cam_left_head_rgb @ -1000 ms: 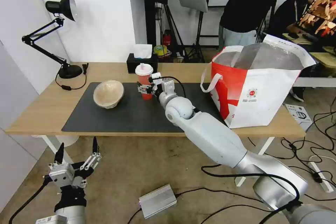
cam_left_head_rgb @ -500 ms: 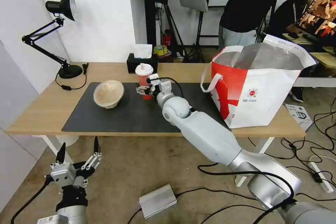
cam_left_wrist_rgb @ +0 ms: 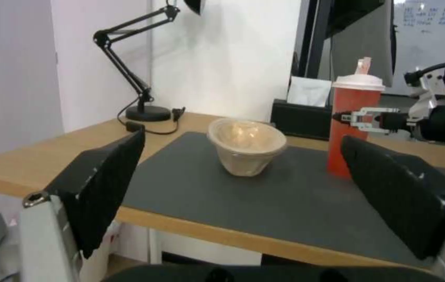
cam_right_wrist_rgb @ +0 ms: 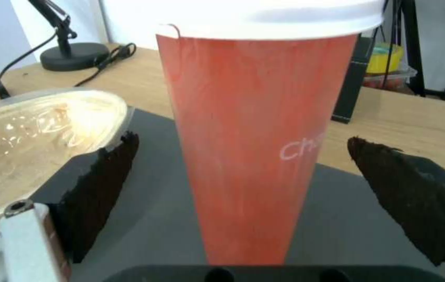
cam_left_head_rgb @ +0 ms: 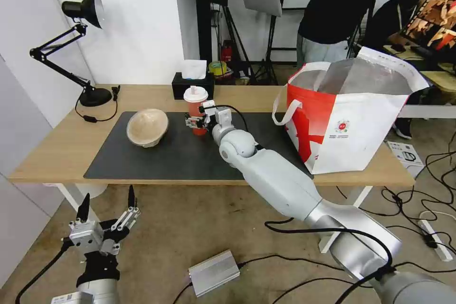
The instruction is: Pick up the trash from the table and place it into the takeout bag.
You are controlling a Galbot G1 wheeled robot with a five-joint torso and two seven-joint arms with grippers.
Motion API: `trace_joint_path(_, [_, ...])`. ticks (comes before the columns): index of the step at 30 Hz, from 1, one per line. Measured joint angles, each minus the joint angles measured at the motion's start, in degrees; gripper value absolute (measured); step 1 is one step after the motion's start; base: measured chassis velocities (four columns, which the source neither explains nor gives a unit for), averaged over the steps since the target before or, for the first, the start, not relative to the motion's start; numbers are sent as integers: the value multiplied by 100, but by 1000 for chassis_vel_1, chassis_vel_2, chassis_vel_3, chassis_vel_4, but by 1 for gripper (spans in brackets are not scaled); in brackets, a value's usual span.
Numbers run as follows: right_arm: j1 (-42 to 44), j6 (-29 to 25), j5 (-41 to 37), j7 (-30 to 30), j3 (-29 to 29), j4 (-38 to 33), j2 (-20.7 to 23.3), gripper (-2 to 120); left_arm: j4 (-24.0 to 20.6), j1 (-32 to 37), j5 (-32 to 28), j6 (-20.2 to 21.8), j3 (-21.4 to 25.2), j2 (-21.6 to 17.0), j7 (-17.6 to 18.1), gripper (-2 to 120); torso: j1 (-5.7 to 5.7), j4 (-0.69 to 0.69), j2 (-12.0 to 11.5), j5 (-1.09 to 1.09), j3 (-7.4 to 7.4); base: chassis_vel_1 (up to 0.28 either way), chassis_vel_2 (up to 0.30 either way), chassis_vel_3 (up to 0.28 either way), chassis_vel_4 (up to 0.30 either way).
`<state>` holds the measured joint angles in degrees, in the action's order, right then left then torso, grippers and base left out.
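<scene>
**Right fingers spread around the red cup**

Head view puts my right gripper (cam_left_head_rgb: pixel 194 121) just above the centre of the frame, reached out over the dark grey mat (cam_left_head_rgb: pixel 180 152) with the red drink cup (cam_left_head_rgb: pixel 195 110) standing upright between its fingers. Seen from my right wrist, the cup (cam_right_wrist_rgb: pixel 256 137) fills the middle of the frame, white lid on top, and my two dark fingers (cam_right_wrist_rgb: pixel 102 188) stand wide on either side of it with a clear gap to the cup wall on each side, so they are spread and not touching it.

Left of the cup in the head view, the beige paper-pulp bowl (cam_left_head_rgb: pixel 147 127) rests tilted on the mat, near the cup but apart from it. Behind the cup, toward the far edge of the tabletop (cam_left_head_rgb: pixel 57 147), sits the black tissue box (cam_left_head_rgb: pixel 192 84), and the black desk lamp (cam_left_head_rgb: pixel 78 47) rises at the upper left of the frame.

At the right of the frame, the takeout bag (cam_left_head_rgb: pixel 349 118) stands upright on the tabletop's right end, mouth open and its silver lining showing.

My left gripper (cam_left_head_rgb: pixel 105 221) hangs low at the lower left of the frame, below the tabletop's edge and over the floor, fingers spread and holding nothing.
</scene>
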<state>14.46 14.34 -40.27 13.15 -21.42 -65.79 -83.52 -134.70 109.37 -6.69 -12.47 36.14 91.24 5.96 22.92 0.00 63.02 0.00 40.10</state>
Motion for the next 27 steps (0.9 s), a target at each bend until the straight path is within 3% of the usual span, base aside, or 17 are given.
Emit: trace_joint_path(27, [-238,-312,202,-474,217,1037,-475,100,14,-11,1,-7,-15,-1,-3,100,-1,0,0,0,0,0,0,0,0])
